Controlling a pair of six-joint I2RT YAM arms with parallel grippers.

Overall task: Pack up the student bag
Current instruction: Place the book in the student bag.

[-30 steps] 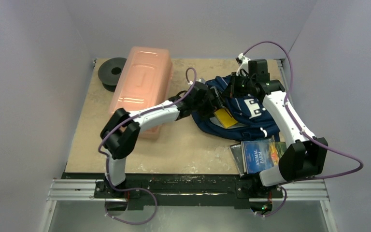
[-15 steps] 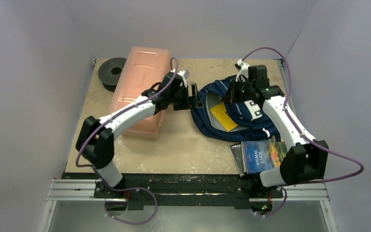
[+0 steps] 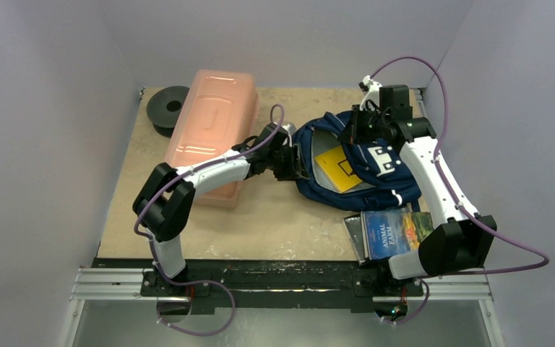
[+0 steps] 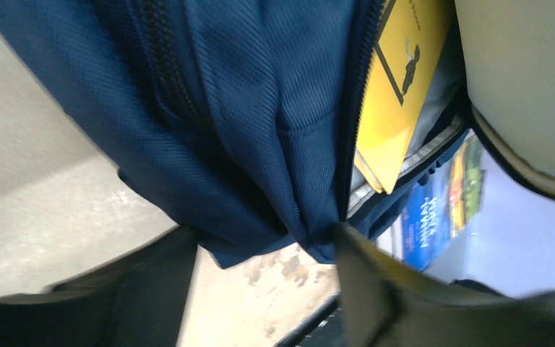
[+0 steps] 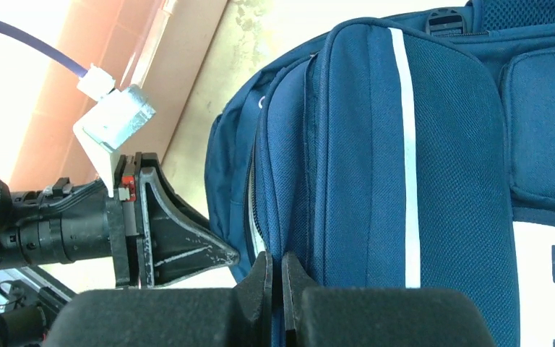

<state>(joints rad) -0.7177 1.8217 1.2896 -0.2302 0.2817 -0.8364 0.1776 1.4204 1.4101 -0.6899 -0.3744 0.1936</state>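
One navy blue fabric backpack [image 3: 379, 177] lies on the worktop's [image 3: 274, 217] right (one yellow book [image 3: 336, 168] inside). The left hand [image 4: 267, 253], half-spread, pinches its open rim; the right hand [image 5: 277, 267], pressed together, pinches its upper flap.

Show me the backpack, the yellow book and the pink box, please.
backpack [image 5: 448, 144]: right wrist view, on its navy front panel.
yellow book [image 3: 338, 168]: top view, middle of its cover.
pink box [image 3: 213, 123]: top view, centre of its lid.

Bag mouth: student bag [image 3: 383, 184] gapes, yellow book [image 3: 337, 168] inside.
Rim: left gripper [image 3: 300, 160], right gripper [image 3: 352, 134] at opposite edges.
Left flank: pink box [image 3: 213, 123].
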